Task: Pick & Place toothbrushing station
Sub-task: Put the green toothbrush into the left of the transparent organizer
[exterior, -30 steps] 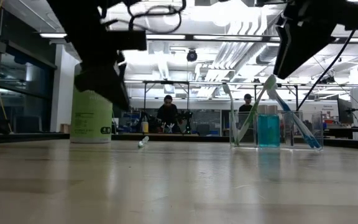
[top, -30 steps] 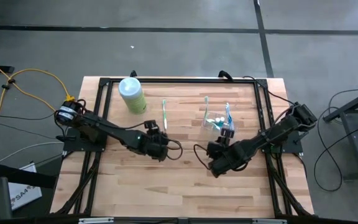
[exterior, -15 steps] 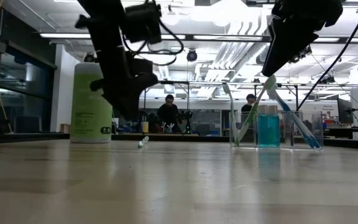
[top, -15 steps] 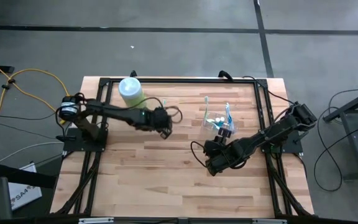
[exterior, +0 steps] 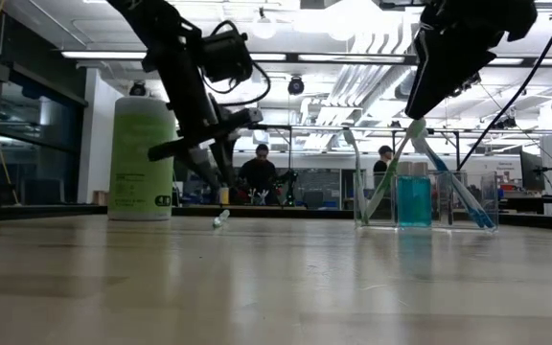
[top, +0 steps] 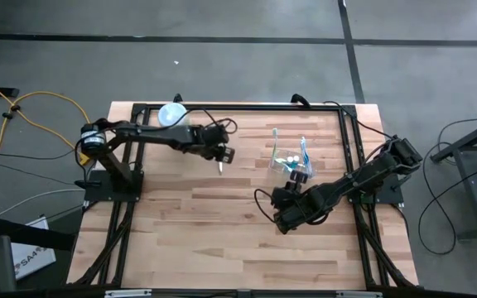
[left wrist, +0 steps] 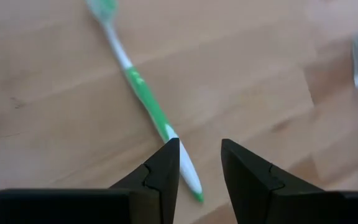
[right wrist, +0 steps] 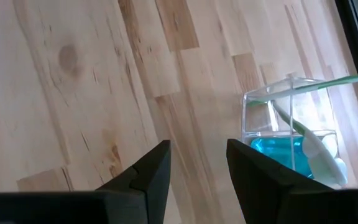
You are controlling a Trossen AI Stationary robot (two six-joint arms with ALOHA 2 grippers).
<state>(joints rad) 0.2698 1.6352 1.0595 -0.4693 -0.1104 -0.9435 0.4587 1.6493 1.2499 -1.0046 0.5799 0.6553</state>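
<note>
Left gripper (left wrist: 199, 163) over loose green toothbrush (left wrist: 146, 102), fingers apart, empty. Right gripper (right wrist: 197, 163) near clear holder (top: 289, 160) at table (top: 222, 240) rear-right, fingers apart, empty. Risk: off-centre descent skids brush; holder prob tips easily.

bottle (top: 171, 113) far-left | toothbrush (top: 220, 166) (flat) left of toothbrushing station (top: 290, 157)
</note>
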